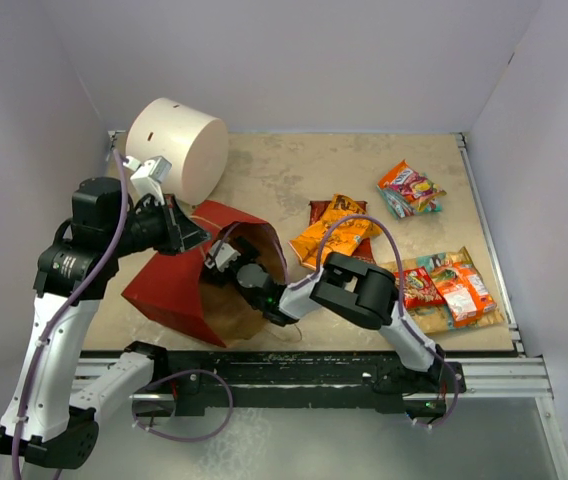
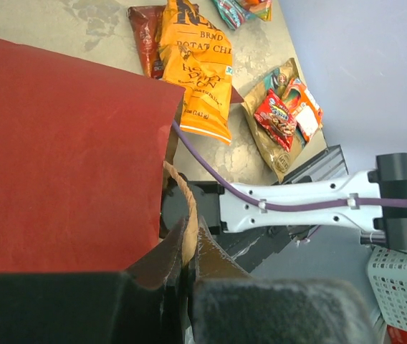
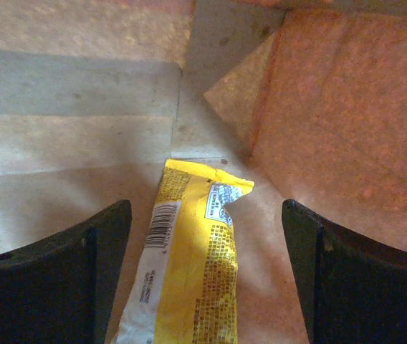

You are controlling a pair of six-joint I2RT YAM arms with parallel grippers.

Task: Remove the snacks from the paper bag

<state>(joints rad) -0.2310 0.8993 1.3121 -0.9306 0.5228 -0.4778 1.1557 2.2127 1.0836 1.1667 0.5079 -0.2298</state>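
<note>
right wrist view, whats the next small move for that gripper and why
Probably close the right gripper on the yellow packet. It lies inside the paper bag, between the open fingers, with its end past the fingertips. The left gripper pinches the string handle, so the bag's mouth looks held open.

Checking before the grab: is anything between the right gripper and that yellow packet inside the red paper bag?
Nothing visible. The yellow foil packet lies uncovered on the brown kraft inside of the red paper bag, between the open jaws of the right gripper. Only bag paper surrounds it.
</note>
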